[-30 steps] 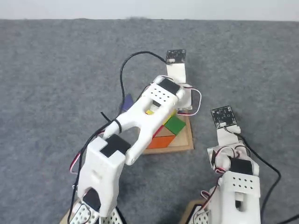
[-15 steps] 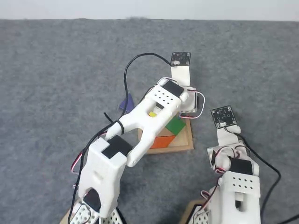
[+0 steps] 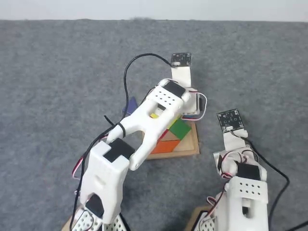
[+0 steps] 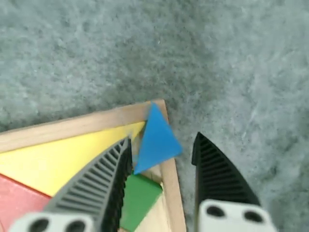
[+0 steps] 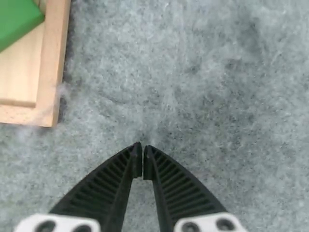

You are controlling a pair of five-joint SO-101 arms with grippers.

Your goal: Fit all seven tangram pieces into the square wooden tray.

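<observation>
Left gripper [image 4: 162, 138]: fingers open, straddling 1 blue triangle [image 4: 155, 140] lying across the tray [image 4: 172, 186] corner rim. Right gripper [image 5: 143, 148]: fingers closed, over grey worktop [image 5: 217, 72] near tray.

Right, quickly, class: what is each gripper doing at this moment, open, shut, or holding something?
Left gripper: open, astride the blue triangle, not clamped.
Right gripper: shut, holding nothing.

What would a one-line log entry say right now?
left gripper: open, astride blue triangle | blue triangle: overlapping wooden tray's corner rim | right gripper: shut, above carpet
</observation>
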